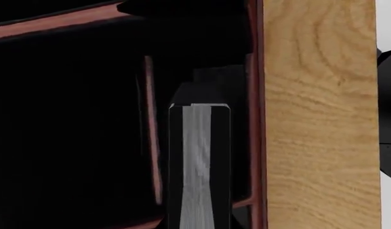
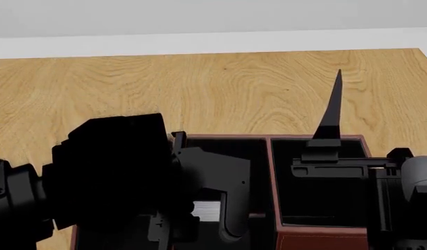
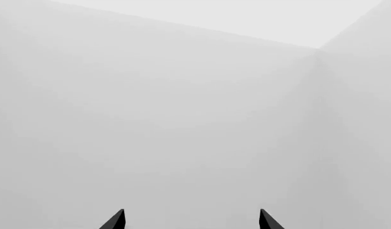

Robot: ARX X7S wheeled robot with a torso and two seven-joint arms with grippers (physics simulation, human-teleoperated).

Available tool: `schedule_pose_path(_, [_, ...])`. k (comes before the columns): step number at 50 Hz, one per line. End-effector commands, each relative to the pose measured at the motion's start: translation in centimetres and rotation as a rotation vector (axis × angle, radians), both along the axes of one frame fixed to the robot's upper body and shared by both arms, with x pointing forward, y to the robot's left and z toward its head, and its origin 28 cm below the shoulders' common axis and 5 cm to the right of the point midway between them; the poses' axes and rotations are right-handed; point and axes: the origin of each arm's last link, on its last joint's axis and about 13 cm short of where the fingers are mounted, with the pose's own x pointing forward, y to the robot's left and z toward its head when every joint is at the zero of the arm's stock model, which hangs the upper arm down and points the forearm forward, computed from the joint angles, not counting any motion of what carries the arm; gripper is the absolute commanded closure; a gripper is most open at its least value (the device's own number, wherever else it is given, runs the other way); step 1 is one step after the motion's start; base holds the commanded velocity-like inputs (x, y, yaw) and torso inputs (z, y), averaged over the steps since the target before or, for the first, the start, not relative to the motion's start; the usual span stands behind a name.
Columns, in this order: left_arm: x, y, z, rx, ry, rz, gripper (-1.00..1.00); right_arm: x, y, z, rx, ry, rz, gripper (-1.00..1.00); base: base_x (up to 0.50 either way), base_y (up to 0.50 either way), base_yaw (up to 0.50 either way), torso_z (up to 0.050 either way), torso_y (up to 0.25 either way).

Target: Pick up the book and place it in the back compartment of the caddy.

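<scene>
I count one book [image 1: 197, 162], one red-brown caddy [image 2: 273, 179] with at least four sections showing from my head view, one wooden surface [image 2: 199, 88], and my two arms over it.

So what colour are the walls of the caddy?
Dark red-brown walls on the caddy, black inside; clearest in the left wrist view.

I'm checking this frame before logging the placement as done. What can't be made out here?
- Head view: the left arm hides most of the book and the caddy section it sits in; the bottom edge crops the caddy's near end.
- Left wrist view: the book shows only as a narrow upright strip; the jaws' hold is unseen.
- Right wrist view: only the right gripper tips against blank wall.
</scene>
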Motion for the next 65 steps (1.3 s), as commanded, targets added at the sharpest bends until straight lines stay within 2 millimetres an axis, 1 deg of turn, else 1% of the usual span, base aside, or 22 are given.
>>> schedule_pose_path(1, [0.4, 0.4, -0.6, 0.001, -0.041, 0.022, 1.0, 0.1, 0.1, 0.0, 0.0, 0.001, 0.003, -1.0, 0.0, 0.0, 0.0, 0.0, 0.0])
schedule_pose_path(9, [0.7, 0.8, -1.4, -0.006, -0.049, 0.044, 1.0, 0.0, 0.0, 0.0, 0.004, 0.0, 0.004, -1.0, 0.0, 0.0, 0.0, 0.0, 0.0])
schedule_pose_path(21, [0.5, 0.8, -2.9, 0.0, -0.035, 0.038, 1.0, 0.0, 0.0, -0.1, 0.004, 0.002, 0.008, -1.0, 0.0, 0.0, 0.0, 0.0, 0.0])
schedule_pose_path(37, [0.5, 1.0, -4.4, -0.005, -0.035, 0.052, 1.0, 0.0, 0.0, 0.0, 0.008, 0.0, 0.013, -1.0, 0.0, 0.0, 0.0, 0.0, 0.0])
schedule_pose_path(48, [0.2, 0.9, -5.4, -0.01, -0.019, 0.042, 1.0, 0.1, -0.1, 0.0, 0.012, -0.001, 0.015, -1.0, 0.0, 0.0, 0.0, 0.0, 0.0])
schedule_pose_path(59, [-0.1, 0.8, -6.9, -0.014, 0.004, 0.033, 1.0, 0.1, -0.1, 0.0, 0.013, -0.001, 0.016, -1.0, 0.0, 0.0, 0.0, 0.0, 0.0])
schedule_pose_path(65, [-0.1, 0.7, -7.0, -0.033, 0.002, 0.034, 1.0, 0.2, -0.1, 0.0, 0.014, -0.002, 0.017, -1.0, 0.0, 0.0, 0.0, 0.0, 0.0])
